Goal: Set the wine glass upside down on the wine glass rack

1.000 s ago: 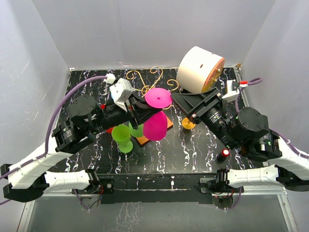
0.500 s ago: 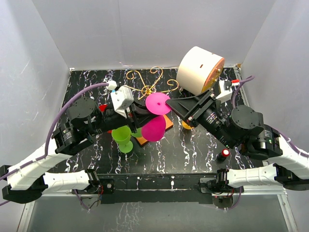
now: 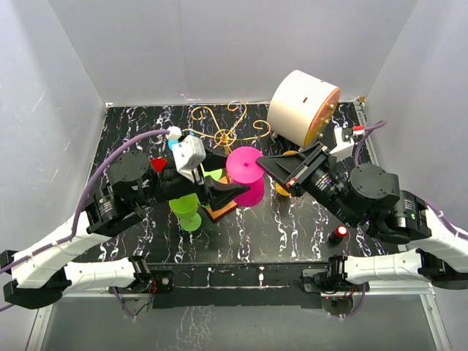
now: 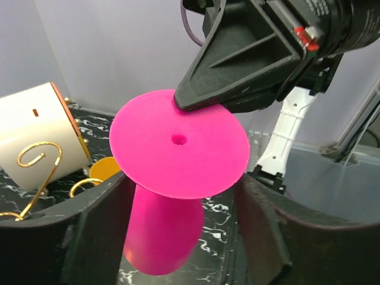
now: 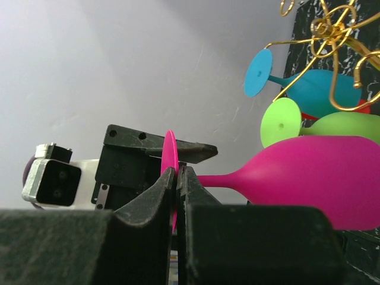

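We judge the magenta wine glass [image 4: 172,160] light, slick plastic. Our right fingers [image 5: 154,208] pinch its thin foot rim, and our left fingers [image 4: 98,231] gape open beside the stem, the surer hold.

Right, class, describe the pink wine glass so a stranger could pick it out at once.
Find the black marbled table and the gold wire rack near its middle. Close beside it is the wine glass, foot uppermost, the foot's edge pinched by the right tool. It alone is magenta, beside a green glass and a blue glass.
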Controlling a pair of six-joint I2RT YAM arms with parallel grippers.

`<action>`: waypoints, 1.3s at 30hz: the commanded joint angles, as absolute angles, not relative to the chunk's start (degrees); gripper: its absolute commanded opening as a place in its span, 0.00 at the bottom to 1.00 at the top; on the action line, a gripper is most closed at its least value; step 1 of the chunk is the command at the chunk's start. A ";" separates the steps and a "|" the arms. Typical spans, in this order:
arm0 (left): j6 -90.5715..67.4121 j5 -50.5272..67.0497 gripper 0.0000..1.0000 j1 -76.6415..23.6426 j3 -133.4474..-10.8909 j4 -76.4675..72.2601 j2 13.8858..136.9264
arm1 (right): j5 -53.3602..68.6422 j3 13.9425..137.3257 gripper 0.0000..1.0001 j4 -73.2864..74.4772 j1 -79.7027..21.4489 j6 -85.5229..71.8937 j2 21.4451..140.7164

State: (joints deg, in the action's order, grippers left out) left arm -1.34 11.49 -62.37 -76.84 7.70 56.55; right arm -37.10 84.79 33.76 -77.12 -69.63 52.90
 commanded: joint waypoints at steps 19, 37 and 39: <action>-15.91 -1.99 0.79 -62.49 -72.42 6.24 49.73 | -55.78 81.11 0.00 42.72 -77.07 -73.80 49.58; -18.59 -10.10 0.80 -62.49 -72.31 10.13 48.87 | -61.56 79.00 0.00 34.63 -77.06 -61.95 52.70; -18.99 -10.71 0.81 -62.49 -72.38 10.47 49.11 | -62.18 79.23 0.00 34.46 -77.08 -61.53 53.56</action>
State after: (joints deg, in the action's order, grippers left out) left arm -17.67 -8.67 -62.37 -72.29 10.00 48.82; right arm -59.40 79.15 40.21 -77.12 -66.11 52.45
